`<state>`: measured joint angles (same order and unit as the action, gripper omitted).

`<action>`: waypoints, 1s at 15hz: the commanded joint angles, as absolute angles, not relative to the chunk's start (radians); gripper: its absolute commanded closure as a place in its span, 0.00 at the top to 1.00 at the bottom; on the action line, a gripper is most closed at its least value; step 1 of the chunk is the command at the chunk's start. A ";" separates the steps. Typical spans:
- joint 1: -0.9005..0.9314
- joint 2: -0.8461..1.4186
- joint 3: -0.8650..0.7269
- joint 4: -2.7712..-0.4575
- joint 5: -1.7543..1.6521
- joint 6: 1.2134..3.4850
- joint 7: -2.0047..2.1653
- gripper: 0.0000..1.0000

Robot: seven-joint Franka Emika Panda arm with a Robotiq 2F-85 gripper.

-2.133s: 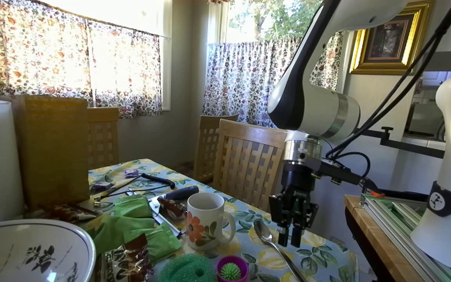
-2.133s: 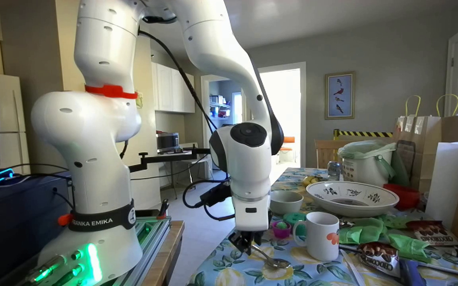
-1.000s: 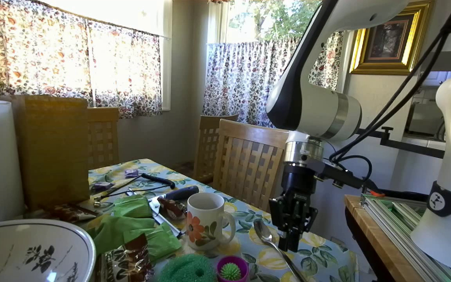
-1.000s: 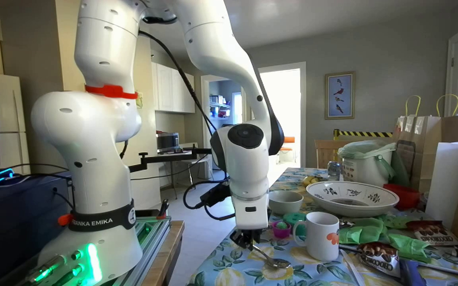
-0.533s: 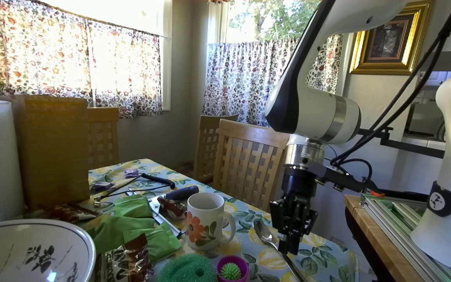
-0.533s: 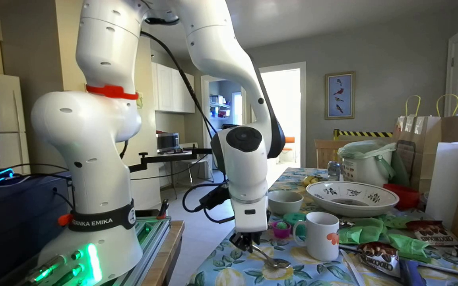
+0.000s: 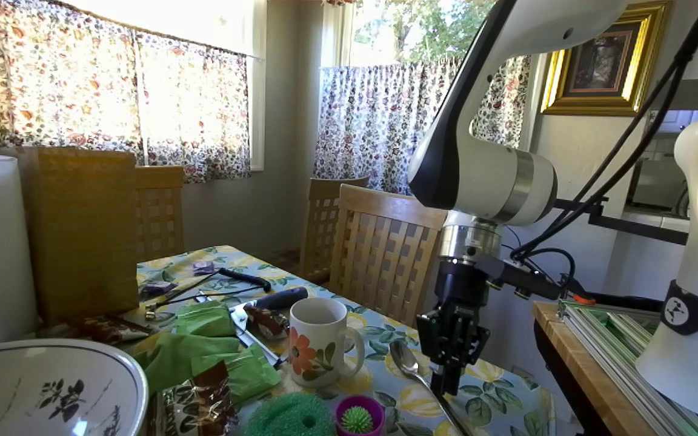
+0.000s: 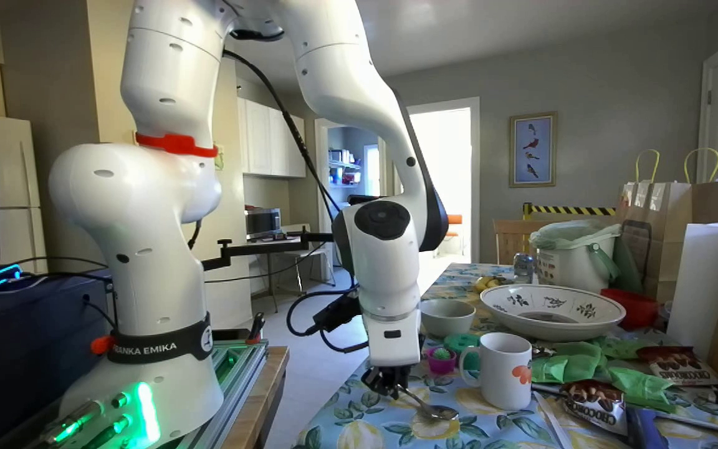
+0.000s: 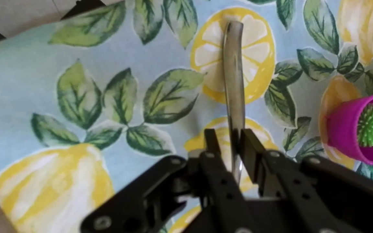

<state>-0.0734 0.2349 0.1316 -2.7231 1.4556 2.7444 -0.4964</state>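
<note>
1. The claw (image 9: pixel 228 139) stands slightly parted about the spoon (image 9: pixel 234 77), whose handle runs between its tips, a gap showing on one side.
2. The spoon lies on the tabletop (image 9: pixel 202 113) near the white mug (image 8: pixel 499 374).
3. A magenta cup (image 9: pixel 342 129) stands nearby.

The spoon (image 9: pixel 235 97) is slim, plain, silvery metal, its long handle (image 9: pixel 233 68) gently curved and ending bluntly; it lies on the lemon-printed worktop (image 8: pixel 346 430), its oval bowl (image 8: pixel 441 412) resting there and seeming to face up; the handle's tip shows over a printed lemon slice (image 9: pixel 257 55); farther along, the handle passes between the parted jaws of the tool (image 9: pixel 230 139), a gap visible along one side; contact on the other side is unclear.
</note>
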 commanded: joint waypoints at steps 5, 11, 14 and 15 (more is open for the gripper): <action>-0.062 0.275 0.154 -2.689 1.533 2.773 -0.562 0.25; -0.059 0.287 0.161 -2.676 1.558 2.776 -0.578 0.05; -0.058 0.289 0.166 -2.666 1.577 2.776 -0.593 0.00; -0.058 0.291 0.168 -2.665 1.579 2.777 -0.593 0.00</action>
